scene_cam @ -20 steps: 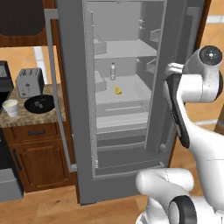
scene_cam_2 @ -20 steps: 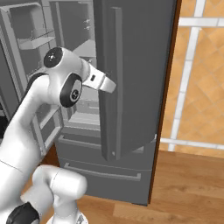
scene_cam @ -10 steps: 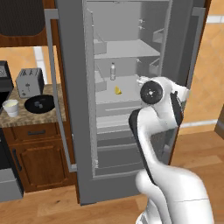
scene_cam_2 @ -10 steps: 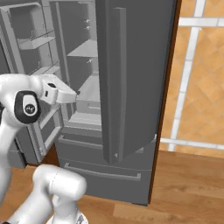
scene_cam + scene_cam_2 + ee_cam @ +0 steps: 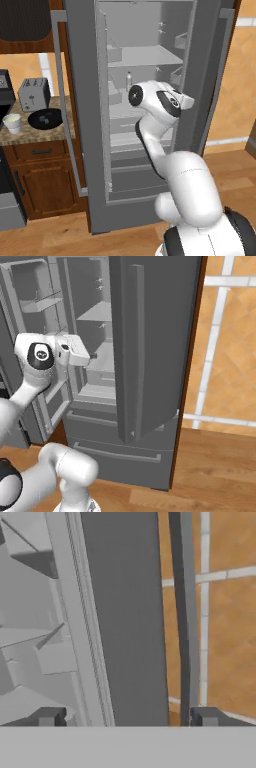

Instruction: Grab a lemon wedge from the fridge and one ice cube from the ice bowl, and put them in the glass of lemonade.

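So I've got the fridge [image 5: 150,100] standing open in front of me, both doors swung out, and my gripper [image 5: 127,716] is spread wide with nothing in it, tips on either side of the right door's edge as my hand camera sees it. Hand is up around the middle shelves, by the right door's edge. The lemon wedge I can't pick out right now; my own arm covers the shelf where I'd expect it.

My guess on handling: it's tiny, light, soft and probably slick, so I'd pinch gently across its flat sides, low near the shelf, and not squeeze hard.

The ice bowl [image 5: 45,119] and the glass of lemonade [image 5: 12,122] wait on the counter to the left, just beside each other, in front of the toaster [image 5: 33,93].
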Controlling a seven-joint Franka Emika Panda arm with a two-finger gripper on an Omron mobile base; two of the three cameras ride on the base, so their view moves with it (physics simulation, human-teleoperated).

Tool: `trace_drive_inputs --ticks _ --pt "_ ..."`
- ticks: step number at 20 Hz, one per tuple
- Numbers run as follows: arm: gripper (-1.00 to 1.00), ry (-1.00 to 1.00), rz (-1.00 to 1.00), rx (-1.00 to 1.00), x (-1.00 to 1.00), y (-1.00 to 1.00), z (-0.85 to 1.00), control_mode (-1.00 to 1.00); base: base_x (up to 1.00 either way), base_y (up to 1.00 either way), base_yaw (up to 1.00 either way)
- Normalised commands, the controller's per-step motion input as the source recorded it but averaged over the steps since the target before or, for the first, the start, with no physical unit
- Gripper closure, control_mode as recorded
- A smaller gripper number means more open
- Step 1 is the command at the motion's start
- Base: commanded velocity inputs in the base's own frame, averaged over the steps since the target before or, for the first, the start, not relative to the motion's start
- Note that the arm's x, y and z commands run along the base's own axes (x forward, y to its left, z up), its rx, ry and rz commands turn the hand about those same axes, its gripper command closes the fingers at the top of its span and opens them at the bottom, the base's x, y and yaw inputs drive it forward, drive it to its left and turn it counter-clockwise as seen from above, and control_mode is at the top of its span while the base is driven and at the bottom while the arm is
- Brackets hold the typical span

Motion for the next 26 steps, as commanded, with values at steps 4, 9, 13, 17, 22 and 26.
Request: trace_drive_inputs --ticks 4,9,13,17,22,26 --pt "-1.00 0.06 0.00 0.00 0.97 -0.34 -0.04 -1.00 0.00 0.00 0.00" --pt "-1.00 0.10 -0.06 -0.01 0.82 -0.35 -0.12 -1.00 0.00 0.00 0.00" --pt "-1.00 0.24 -0.26 -0.03 0.08 -0.91 -0.18 -1.00 0.00 0.00 0.00" --pt "-1.00 0.23 -0.31 -0.09 0.00 -0.99 -0.23 -1.00 0.00 0.00 0.00" --pt "-1.00 0.14 -0.34 -0.05 -0.36 -1.00 -0.29 -1.00 0.00 0.00 0.00" --pt "-1.00 0.06 -0.25 -0.04 -0.60 -1.00 -0.40 -1.00 0.00 0.00 0.00"
